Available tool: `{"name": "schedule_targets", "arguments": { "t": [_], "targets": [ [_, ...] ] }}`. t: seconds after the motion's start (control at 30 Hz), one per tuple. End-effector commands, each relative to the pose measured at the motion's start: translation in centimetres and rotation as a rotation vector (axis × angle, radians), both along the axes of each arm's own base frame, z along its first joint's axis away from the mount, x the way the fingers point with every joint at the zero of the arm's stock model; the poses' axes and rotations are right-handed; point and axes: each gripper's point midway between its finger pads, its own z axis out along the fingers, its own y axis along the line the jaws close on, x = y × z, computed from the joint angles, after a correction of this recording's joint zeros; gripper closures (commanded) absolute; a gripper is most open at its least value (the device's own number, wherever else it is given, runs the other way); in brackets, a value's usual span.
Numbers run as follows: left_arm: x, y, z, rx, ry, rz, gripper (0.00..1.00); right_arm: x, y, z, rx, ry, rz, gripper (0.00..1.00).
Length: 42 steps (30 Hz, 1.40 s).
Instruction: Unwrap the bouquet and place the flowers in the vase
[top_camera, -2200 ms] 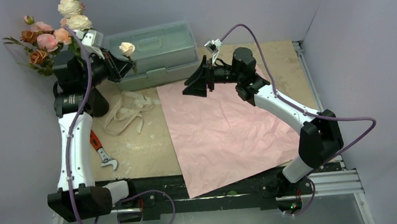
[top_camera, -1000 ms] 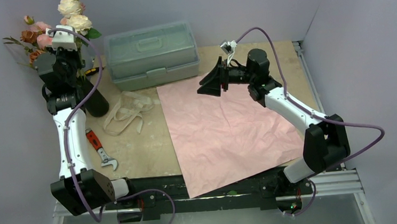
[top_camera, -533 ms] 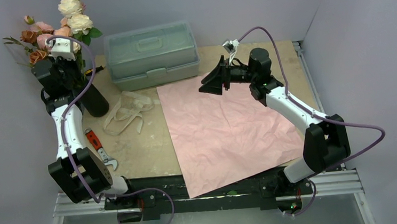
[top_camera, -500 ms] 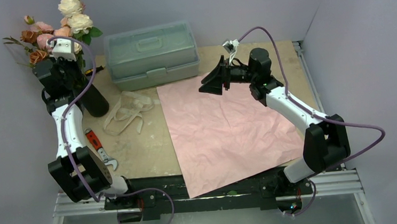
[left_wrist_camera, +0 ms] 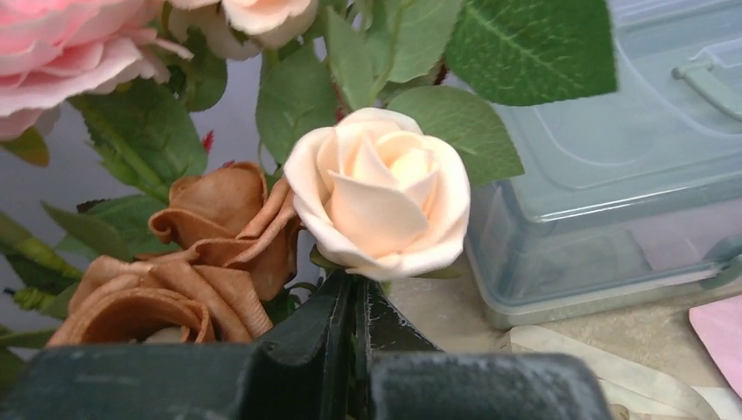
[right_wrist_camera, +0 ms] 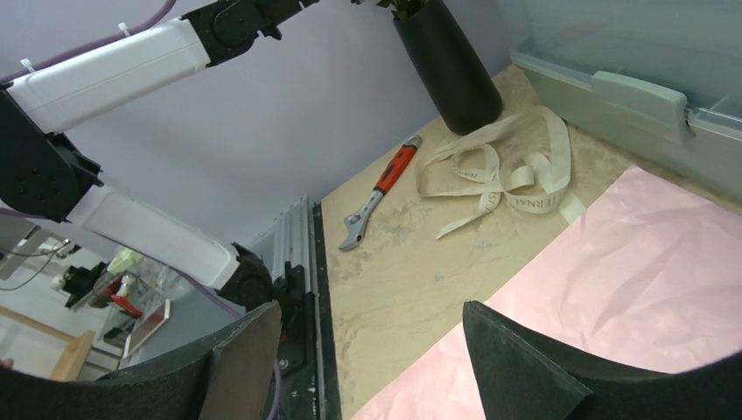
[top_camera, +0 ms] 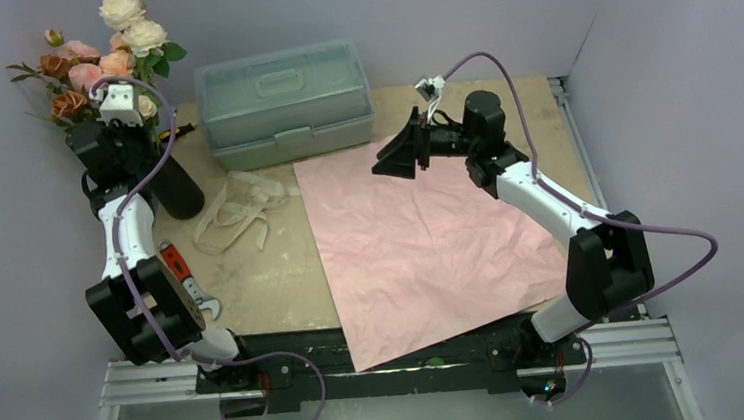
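Note:
The black vase (top_camera: 175,185) stands at the far left and holds several flowers (top_camera: 100,61) in pink, brown and white. My left gripper (top_camera: 137,118) is beside those blooms above the vase. In the left wrist view it (left_wrist_camera: 354,293) is shut on the stem just under a cream-peach rose (left_wrist_camera: 381,192), next to brown roses (left_wrist_camera: 210,254). The bouquet's pink paper (top_camera: 431,245) lies flat and open on the table. Its beige ribbon (top_camera: 237,206) lies loose near the vase. My right gripper (top_camera: 389,153) hovers open over the paper's far edge, its jaws (right_wrist_camera: 372,324) empty.
A pale green toolbox (top_camera: 284,102) sits at the back, right of the vase. A red-handled wrench (top_camera: 188,280) lies near the left arm. In the right wrist view the vase (right_wrist_camera: 451,66), ribbon (right_wrist_camera: 507,171) and wrench (right_wrist_camera: 376,192) lie along the table's left side.
My left arm swung from in front of the toolbox leftward to the vase, carrying the cream-peach rose in among the other blooms. The right gripper drew back slightly to the right, still open.

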Motion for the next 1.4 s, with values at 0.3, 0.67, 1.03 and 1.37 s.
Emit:
{"name": "schedule_targets", "arguments": {
  "t": [0.3, 0.67, 1.03, 1.37],
  "targets": [
    [-2.8, 1.5, 0.4, 0.032, 0.049, 0.056, 0.81, 0.5, 0.1, 0.8, 0.007, -0.017, 0.010, 0.20],
    [-5.3, -0.1, 0.7, -0.014, 0.149, 0.027, 0.57, 0.4, 0.0, 0.8, 0.005, -0.020, 0.011, 0.20],
    [-7.5, -0.3, -0.6, -0.048, 0.217, 0.084, 0.41, 0.0, 0.0, 0.6, 0.004, -0.024, 0.024, 0.19],
    [-9.2, -1.1, -1.6, -0.052, 0.306, 0.063, 0.24, 0.0, -0.1, 0.8, 0.004, -0.036, 0.017, 0.19]
  ]
}}
